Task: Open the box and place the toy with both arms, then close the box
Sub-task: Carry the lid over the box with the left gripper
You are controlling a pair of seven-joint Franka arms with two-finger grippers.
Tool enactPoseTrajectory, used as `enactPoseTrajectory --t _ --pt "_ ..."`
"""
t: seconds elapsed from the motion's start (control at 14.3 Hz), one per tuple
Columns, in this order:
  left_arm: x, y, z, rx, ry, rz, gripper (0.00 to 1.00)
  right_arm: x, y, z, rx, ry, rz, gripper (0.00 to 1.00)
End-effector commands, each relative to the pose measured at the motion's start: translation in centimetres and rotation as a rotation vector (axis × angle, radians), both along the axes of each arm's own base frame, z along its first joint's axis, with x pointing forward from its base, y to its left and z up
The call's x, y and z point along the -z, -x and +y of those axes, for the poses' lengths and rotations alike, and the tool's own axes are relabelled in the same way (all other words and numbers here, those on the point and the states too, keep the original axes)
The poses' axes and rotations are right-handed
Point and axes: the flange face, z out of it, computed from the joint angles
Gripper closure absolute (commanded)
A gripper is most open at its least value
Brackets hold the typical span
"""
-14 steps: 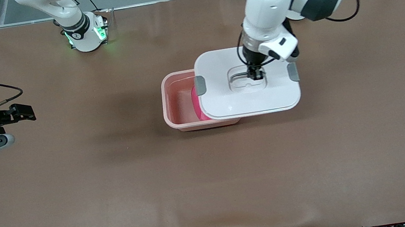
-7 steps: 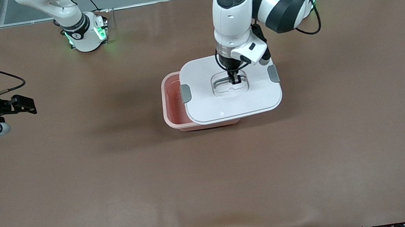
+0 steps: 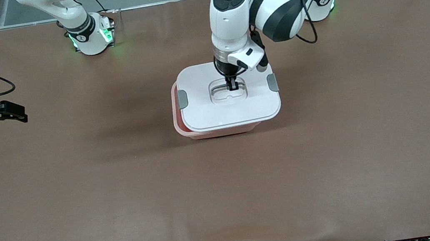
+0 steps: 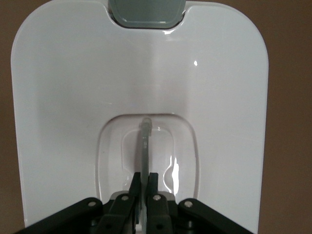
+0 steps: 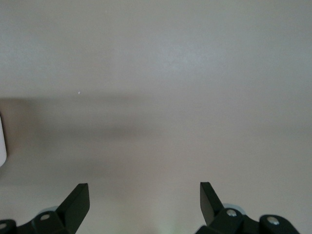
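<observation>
Lid hangs over pink tub, handle pinched by left hand; right hand waits wide.

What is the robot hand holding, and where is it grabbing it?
The left gripper holds the white lid by the thin handle in its sunken centre, over the pink tub. The right gripper holds nothing.

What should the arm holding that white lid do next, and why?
Probably slide the lid a little more toward the right arm's end, then lower it. The left gripper pinches the lid's handle, yet the pink tub's rim still peeks out on the right arm's side. The right gripper waits open, away from the box.
</observation>
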Motion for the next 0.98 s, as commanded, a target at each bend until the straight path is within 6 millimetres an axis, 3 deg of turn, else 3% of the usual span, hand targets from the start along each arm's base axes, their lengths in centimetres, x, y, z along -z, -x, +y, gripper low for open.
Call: enactPoseTrajectory --t 0.0,0.14,0.28,0.63,0.91 --pt "0.9 1.2 -1.2 -0.015 -0.018 -0.028 1.00 -1.5 0.4 0.1 0.025 -0.017 -0.004 0.00" --pt "1.8 1.4 -0.9 -0.048 -0.056 -0.066 1.00 -2.3 -0.4 0.1 0.020 -0.021 -0.075 0.00" --pt "2.5 2.8 -2.4 -0.010 -0.047 -0.079 1.00 -2.9 -0.5 0.6 0.009 -0.019 -0.094 0.00" --pt "3.2 2.6 -3.2 0.007 -0.018 -0.099 1.00 -4.1 1.8 -1.3 0.041 -0.020 -0.062 0.00" --pt "4.9 3.0 -3.8 0.030 -0.036 -0.083 1.00 -4.6 2.4 -0.8 0.031 -0.023 -0.064 0.00"
